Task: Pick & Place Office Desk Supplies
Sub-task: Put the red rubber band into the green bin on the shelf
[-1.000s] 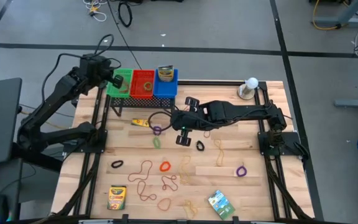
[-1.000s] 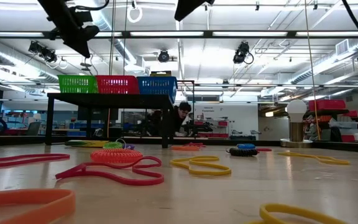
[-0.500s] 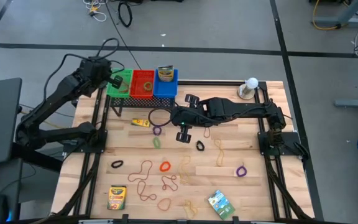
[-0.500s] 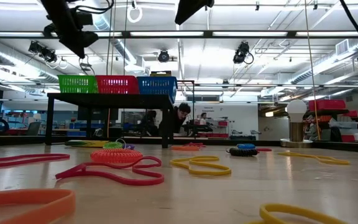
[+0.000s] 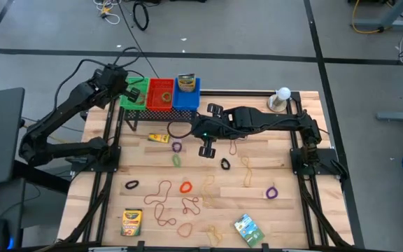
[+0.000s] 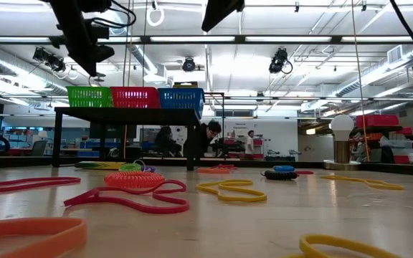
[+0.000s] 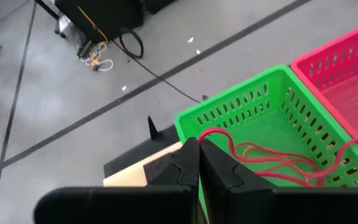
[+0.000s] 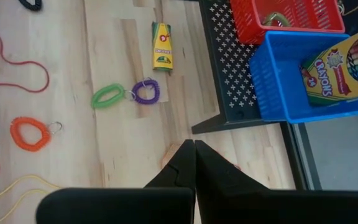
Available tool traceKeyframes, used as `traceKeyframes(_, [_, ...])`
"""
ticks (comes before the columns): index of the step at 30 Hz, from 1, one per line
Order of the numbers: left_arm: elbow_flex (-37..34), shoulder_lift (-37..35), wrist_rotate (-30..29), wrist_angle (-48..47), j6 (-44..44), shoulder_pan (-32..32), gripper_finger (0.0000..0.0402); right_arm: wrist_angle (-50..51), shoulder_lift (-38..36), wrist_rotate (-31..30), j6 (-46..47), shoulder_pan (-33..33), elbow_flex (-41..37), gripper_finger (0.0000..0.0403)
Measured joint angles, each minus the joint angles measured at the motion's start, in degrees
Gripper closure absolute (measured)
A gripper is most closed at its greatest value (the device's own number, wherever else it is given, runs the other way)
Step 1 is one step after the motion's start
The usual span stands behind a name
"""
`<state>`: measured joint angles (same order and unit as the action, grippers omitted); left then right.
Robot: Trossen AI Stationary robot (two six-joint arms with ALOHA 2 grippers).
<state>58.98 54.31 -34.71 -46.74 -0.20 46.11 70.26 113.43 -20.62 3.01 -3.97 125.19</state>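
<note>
we see two arms over the desk supplies
left gripper (image 7: pixel 197 149) pinches a red rubber band (image 7: pixel 229 142) above the green basket (image 7: pixel 253 106); right gripper (image 8: pixel 193 149) is pressed together, holding nothing.

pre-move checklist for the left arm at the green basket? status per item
1. Left gripper shut on the red rubber band: ok.
2. Gripper over the green basket: ok, it sits at the basket's near rim.
3. Band fully inside the basket: not ok, one end remains pinched at the rim.
4. Green basket has room: ok, only thin bands lie inside.
5. Right gripper shut and empty: ok.
6. Right gripper clear of the left: ok, it hangs over the table by the black rack.
</note>
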Motion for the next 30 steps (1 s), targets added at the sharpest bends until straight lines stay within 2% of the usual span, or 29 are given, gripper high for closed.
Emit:
traceKeyframes(6, [0.0,2.4,-1.6,0.3,-0.3,0.0,0.0391,-0.2,0.0,0.1,-0.5,0.1,0.0,0.0403])
traceKeyframes(11, [0.0,2.6,-5.5,0.3,0.7,0.0,0.0370,-0.2,0.0,0.1,-0.8,0.1,0.0,0.0403])
traceKeyframes(22, [1.5,2.4,-1.1,-0.2,2.4,0.1,0.0284,-0.2,0.0,0.3,-0.9,0.9,0.0,0.0403])
traceKeyframes(30, [9.4,2.7,3.4,-5.1,3.8,1.0,0.0271,-0.2,-0.7,3.2,1.1,2.6,0.0,0.0403])
